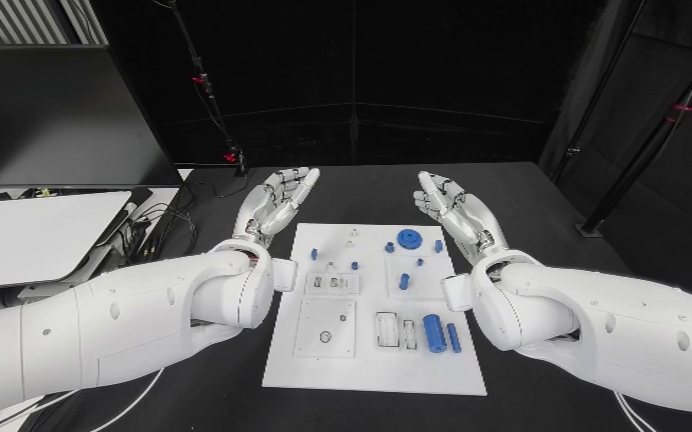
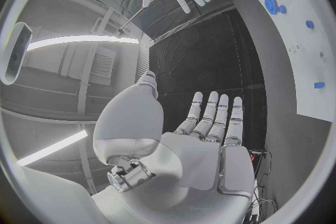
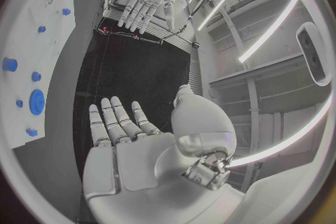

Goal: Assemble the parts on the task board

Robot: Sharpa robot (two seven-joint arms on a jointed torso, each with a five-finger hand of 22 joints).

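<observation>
Hands flank the task board (image 1: 372, 372), left hand (image 1: 274, 202) and right hand (image 1: 459, 210) both open and empty, so reach first should go squarely onto the blue gear (image 1: 410, 239) near the board's far edge.

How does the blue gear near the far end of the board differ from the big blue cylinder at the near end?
The blue gear is a flat round disc with a raised hub, lying face up; the blue cylinder is long and lies on its side. The gear sits near the task board's far edge, by the right hand; the cylinder sits near the robot. Both are blue, on the board's right side, and untouched.
</observation>
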